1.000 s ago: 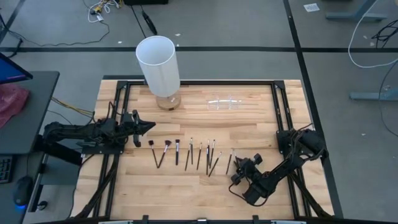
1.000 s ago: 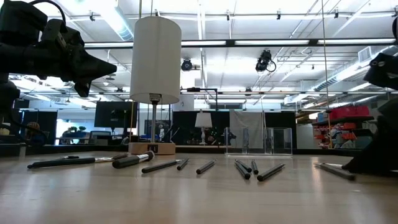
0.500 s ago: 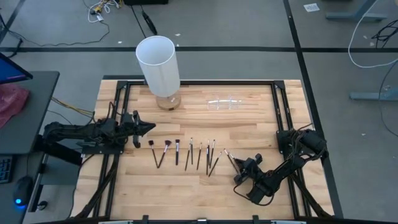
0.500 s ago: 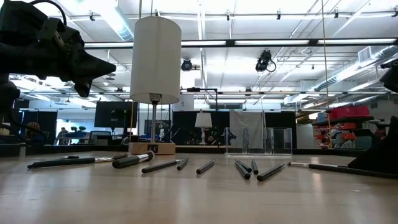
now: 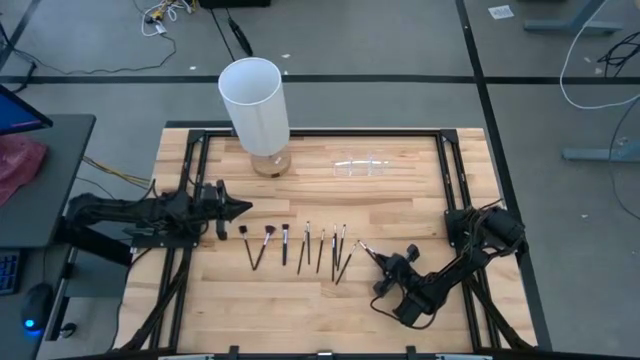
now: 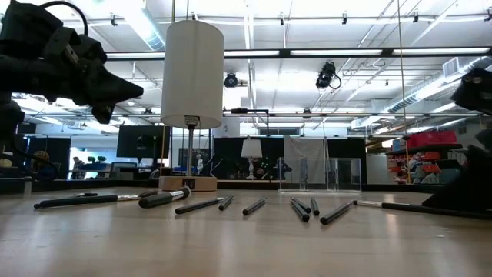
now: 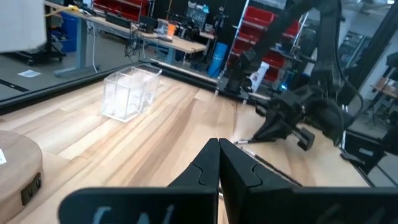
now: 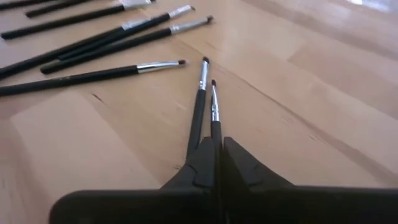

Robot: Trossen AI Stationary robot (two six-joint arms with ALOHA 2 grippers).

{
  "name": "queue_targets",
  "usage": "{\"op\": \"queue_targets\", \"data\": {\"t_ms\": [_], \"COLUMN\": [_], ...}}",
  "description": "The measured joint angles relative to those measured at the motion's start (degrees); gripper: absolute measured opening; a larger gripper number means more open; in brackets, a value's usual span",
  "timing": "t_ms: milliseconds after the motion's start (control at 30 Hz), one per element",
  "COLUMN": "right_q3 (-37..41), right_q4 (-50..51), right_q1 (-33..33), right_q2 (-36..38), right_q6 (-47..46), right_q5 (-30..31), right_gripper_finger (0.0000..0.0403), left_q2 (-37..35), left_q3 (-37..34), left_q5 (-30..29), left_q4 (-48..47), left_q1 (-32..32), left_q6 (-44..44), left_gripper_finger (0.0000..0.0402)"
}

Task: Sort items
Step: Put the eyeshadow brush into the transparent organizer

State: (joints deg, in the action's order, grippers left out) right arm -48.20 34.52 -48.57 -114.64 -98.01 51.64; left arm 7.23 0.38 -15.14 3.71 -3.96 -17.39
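Several thin dark-handled brushes (image 5: pixel 300 246) lie side by side on the wooden table (image 5: pixel 400 210), resting on their handles. My right gripper (image 5: pixel 383 262) is low over the table to their right and shut on one thin brush (image 8: pixel 214 109) with a silver ferrule. A second brush (image 8: pixel 199 102) lies close beside it and runs under one finger. My left gripper (image 5: pixel 241 208) hovers shut and level above the table's left side, holding nothing. My right gripper pinches the thin brush's dark handle (image 8: pixel 216 134) between its two fingers, which slant down from the table's near right and lie along the brush. The bristle tip (image 8: pixel 213 81) points away toward the far left. The brush (image 6: pixel 392 205) runs about level, close to the tabletop.
A tall white cylinder (image 5: pixel 255 100) on a wooden base stands at the back left. A small clear holder (image 5: pixel 360 163) sits at the back centre. Black frame rails (image 5: pixel 455 190) run along the table's sides. Bare wood lies between the brush row and the holder.
My right gripper has shut on the brush at the row's right end. That brush has swung round, so its bristle tip now points toward the far left.
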Motion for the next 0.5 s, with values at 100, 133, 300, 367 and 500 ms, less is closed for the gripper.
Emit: {"op": "queue_targets", "data": {"t_ms": [100, 133, 300, 367, 500], "right_q3": [-0.56, -0.5, -0.43, -0.43, -0.38], "right_q4": [2.58, 2.88, 4.33, 5.1, 5.94], "right_q1": [0.1, 0.14, 0.32, 0.32, 0.17], "right_q2": [2.1, 2.86, 5.6, 6.24, 6.63], "right_q6": [-1.01, -0.93, 0.43, 0.31, -0.51], "right_q5": [-2.33, -2.44, -5.4, -6.21, -5.63], "right_gripper_finger": [0.0008, 0.0008, 0.0002, 0.0002, 0.0002], "left_q2": [1.22, 1.6, 2.59, 2.64, 2.74], "left_q3": [-0.04, -0.04, -0.04, -0.04, -0.04], "left_q5": [0.13, 0.13, 0.14, 0.1, 0.09], "left_q4": [0.65, 1.01, 1.75, 2.08, 2.72], "left_q1": [-1.28, -1.78, -4.24, -5.29, -7.31], "left_q6": [0.45, 0.8, 1.57, 1.6, 2.25], "left_gripper_finger": [0.0005, 0.0005, 0.0005, 0.0005, 0.0005]}}
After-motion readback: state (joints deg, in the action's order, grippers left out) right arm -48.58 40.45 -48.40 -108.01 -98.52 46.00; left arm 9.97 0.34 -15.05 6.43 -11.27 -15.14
